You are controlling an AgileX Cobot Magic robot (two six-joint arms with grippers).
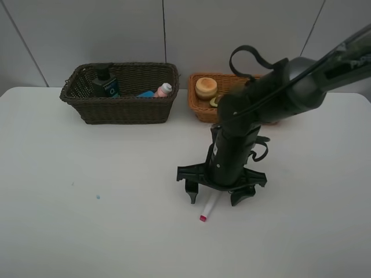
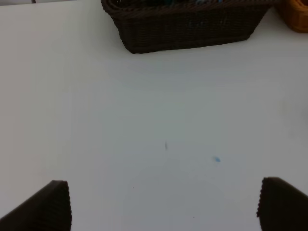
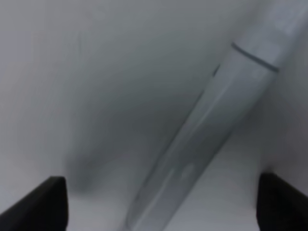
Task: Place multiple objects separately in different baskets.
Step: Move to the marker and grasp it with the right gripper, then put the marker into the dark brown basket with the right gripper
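- White-pink marker (image 1: 207,207), a slim white plastic barrel with a pink-red cap end, lies flat on the white table (image 1: 87,220) in front of both baskets, well apart from them.
- Right gripper (image 1: 217,197) hangs over the marker with its black jaws spread wide, one on each side of the barrel; nothing is pinched yet.
- In the right wrist view the marker (image 3: 211,130) runs slantwise between the two fingertips (image 3: 41,202), blurred by closeness.
- Judged by looks, the marker is light, stiff and smooth, so it may roll or slide; taking it mid-barrel, across its width, looks safest.
- Left gripper (image 2: 163,207) is also spread and empty, hovering over bare table and facing the dark basket.
- Dark brown, deeper woven wicker basket (image 1: 124,110) holds a dark green pump bottle (image 1: 106,84), a pink bottle (image 1: 164,90) and a blue eraser (image 1: 146,94).
- Light orange-tan, shallower wicker basket (image 1: 200,107) holds a round tan-brown fruit (image 1: 206,87) and an avocado half (image 1: 214,101); the arm hides the rest of it.
- Marker appears to be the last item left on the table.
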